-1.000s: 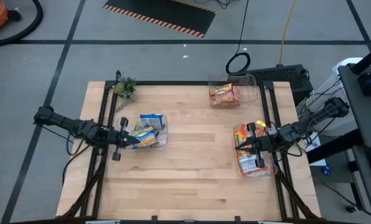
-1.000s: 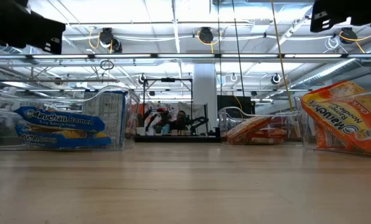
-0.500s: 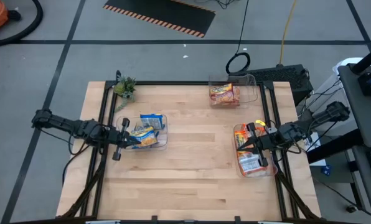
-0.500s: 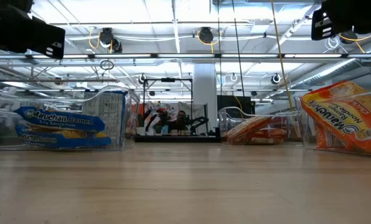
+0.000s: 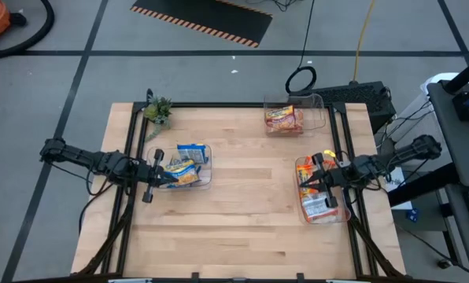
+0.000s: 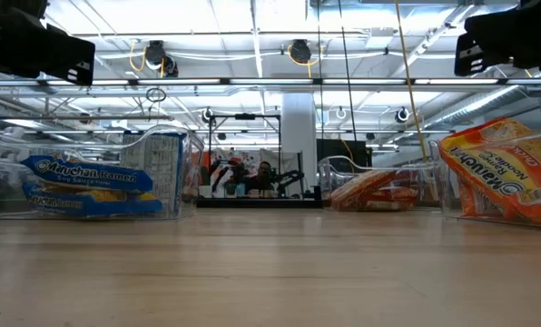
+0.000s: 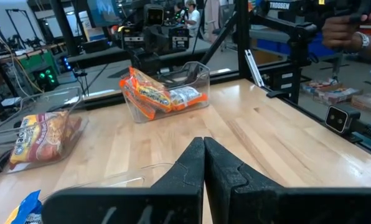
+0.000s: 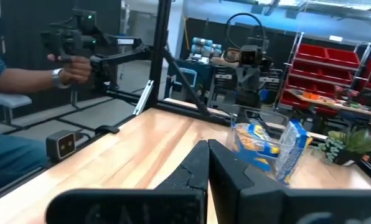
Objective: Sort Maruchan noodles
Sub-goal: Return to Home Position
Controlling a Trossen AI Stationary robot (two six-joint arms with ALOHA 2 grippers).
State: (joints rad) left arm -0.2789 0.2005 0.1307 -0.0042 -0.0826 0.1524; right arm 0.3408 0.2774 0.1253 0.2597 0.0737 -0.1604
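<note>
Since a second ago the right gripper (image 5: pixel 305 179) has drawn back a little toward its own edge of the table, while the left gripper (image 5: pixel 168 176) has stayed where it was. Each wrist view shows its fingers pressed together, pinching nothing.

Blue Maruchan packs (image 5: pixel 189 163) lie in the left bin (image 5: pixel 211 179), a clear tub directly under and just ahead of the left gripper's tips. Its far wall stands between that gripper and the middle of the wooden table (image 5: pixel 242 220). Orange-and-white Maruchan packs (image 5: pixel 317 206) fill the right bin (image 5: pixel 323 222), which sits beneath the right gripper and beside its wrist. More orange Maruchan packs (image 5: pixel 283 119) rest in the far bin (image 5: pixel 317 106), well apart from the right gripper, toward the table's back edge. Bare wood separates the two grippers.

A small potted plant (image 5: pixel 158 110) stands at the back corner, behind the left gripper and apart from its bin. Beyond the table, ahead of the right gripper, a person's hand (image 8: pixel 70 68) grips a dark handle.
</note>
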